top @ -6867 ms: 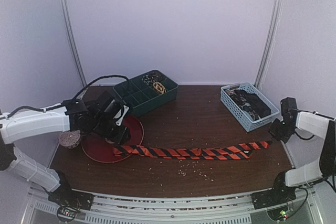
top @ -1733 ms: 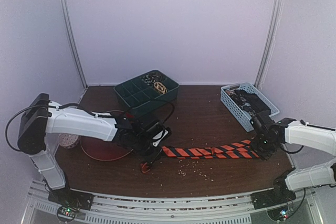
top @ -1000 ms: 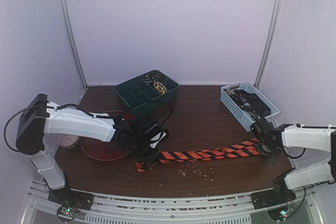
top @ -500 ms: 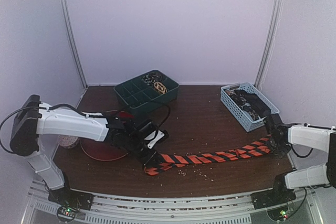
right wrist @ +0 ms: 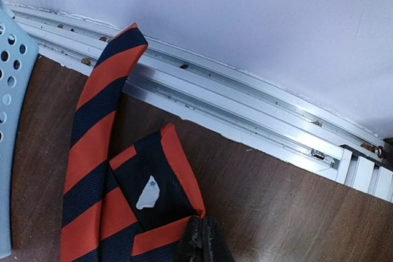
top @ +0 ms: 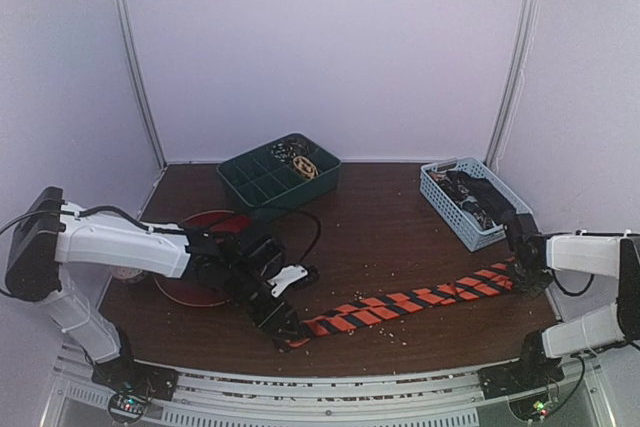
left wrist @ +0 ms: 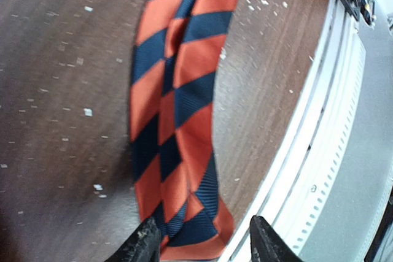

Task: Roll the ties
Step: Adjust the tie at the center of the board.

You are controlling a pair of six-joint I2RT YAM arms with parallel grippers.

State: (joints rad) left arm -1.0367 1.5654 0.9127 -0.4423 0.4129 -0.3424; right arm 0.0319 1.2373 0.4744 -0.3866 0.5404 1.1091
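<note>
The orange-and-black striped fabric tie (top: 400,304) is straddled by the parted left claw (left wrist: 202,245) at the worktop's front edge. It is clamped by the right claw (right wrist: 199,237) beside a blue plastic basket (top: 446,210).

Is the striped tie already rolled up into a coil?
No, the striped tie lies stretched out in a long band across the table.

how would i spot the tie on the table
On the dark brown table, look near the front edge. The tie lies as a long flat band. It alone has orange and dark stripes; the dark pieces in the pale blue basket are bunched up.
</note>
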